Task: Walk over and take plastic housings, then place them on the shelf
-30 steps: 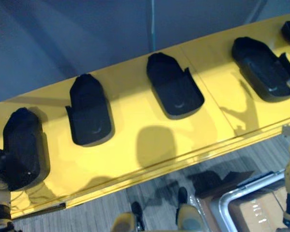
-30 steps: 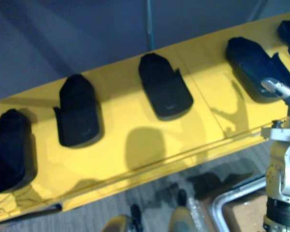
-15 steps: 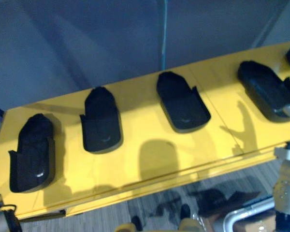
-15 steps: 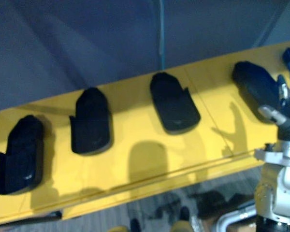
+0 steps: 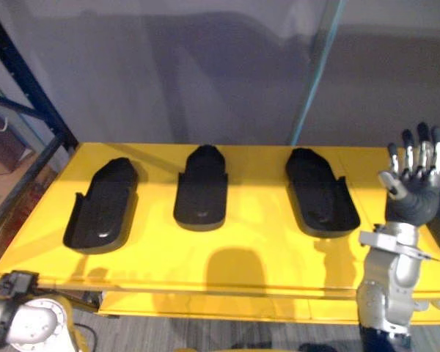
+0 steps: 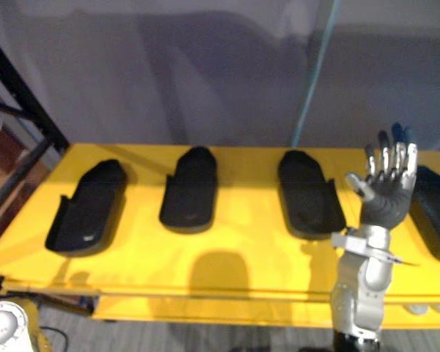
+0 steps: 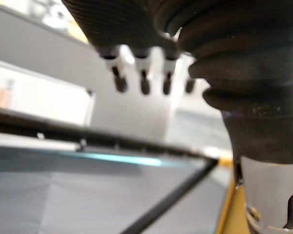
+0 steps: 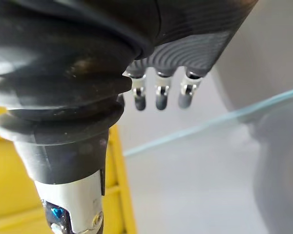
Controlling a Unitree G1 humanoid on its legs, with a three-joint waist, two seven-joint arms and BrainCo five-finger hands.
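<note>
Three black plastic housings lie in a row on the yellow shelf surface (image 5: 249,238): a left one (image 5: 103,213), a middle one (image 5: 202,194) and a right one (image 5: 321,199). A further housing (image 6: 436,213) sits at the far right edge. My right hand (image 5: 413,196) is raised upright over the shelf's front right, between the last two housings, open and holding nothing. In the right wrist view its fingers (image 8: 158,95) point straight out. My left hand (image 7: 136,29) has its fingers (image 7: 142,83) straight and nothing in them.
A dark blue rack post (image 5: 29,95) slants down at the left end of the shelf. A grey wall with a teal vertical strip (image 5: 315,81) stands behind the shelf. The yellow front edge (image 5: 205,297) runs across the bottom.
The camera has tilted up and levelled, so the shelf now runs straight across. My right hand has come more fully into view with its fingers straight. The housings have not moved.
</note>
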